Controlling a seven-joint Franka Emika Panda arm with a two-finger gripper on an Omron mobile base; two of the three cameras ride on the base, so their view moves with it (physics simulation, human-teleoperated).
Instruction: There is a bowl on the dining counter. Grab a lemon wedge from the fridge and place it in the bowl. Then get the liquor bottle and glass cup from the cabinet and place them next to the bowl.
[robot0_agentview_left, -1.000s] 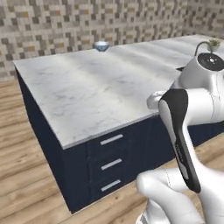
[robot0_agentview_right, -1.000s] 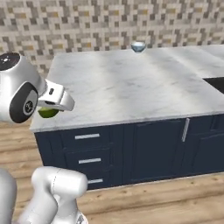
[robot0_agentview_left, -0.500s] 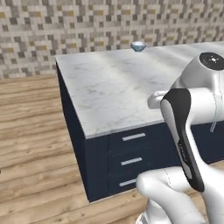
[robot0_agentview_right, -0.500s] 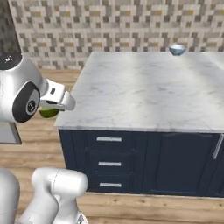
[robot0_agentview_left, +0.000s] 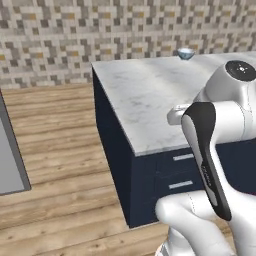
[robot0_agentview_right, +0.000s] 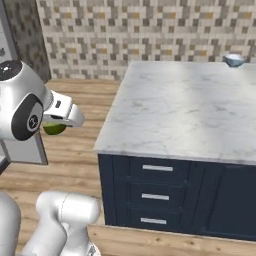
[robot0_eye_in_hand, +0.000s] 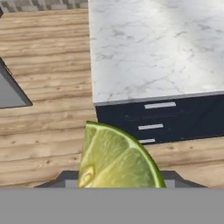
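Note:
A green-skinned lemon wedge (robot0_eye_in_hand: 116, 162) sits right in front of the hand camera, cut face toward it, and hides the fingertips. In the right base view my gripper (robot0_agentview_right: 56, 125) is shut on the lemon wedge (robot0_agentview_right: 49, 130), held in the air over the wooden floor, left of the dining counter (robot0_agentview_right: 190, 110). The small pale bowl (robot0_agentview_right: 234, 60) stands at the far right edge of that marble top. From the left base camera the bowl (robot0_agentview_left: 185, 53) shows at the far end of the dining counter (robot0_agentview_left: 145, 95), beyond my arm.
The island's navy front carries three drawers with grey bar handles (robot0_agentview_right: 157, 168), also drawers (robot0_eye_in_hand: 159, 105). A grey panel (robot0_agentview_left: 10, 150) stands at the left over the plank floor (robot0_agentview_left: 60, 130). A mosaic tiled wall (robot0_agentview_right: 125, 35) runs behind.
The whole picture has shifted, so the base has moved: the counter and bowl now lie further right. The wedge stays gripped in the same place by the arm.

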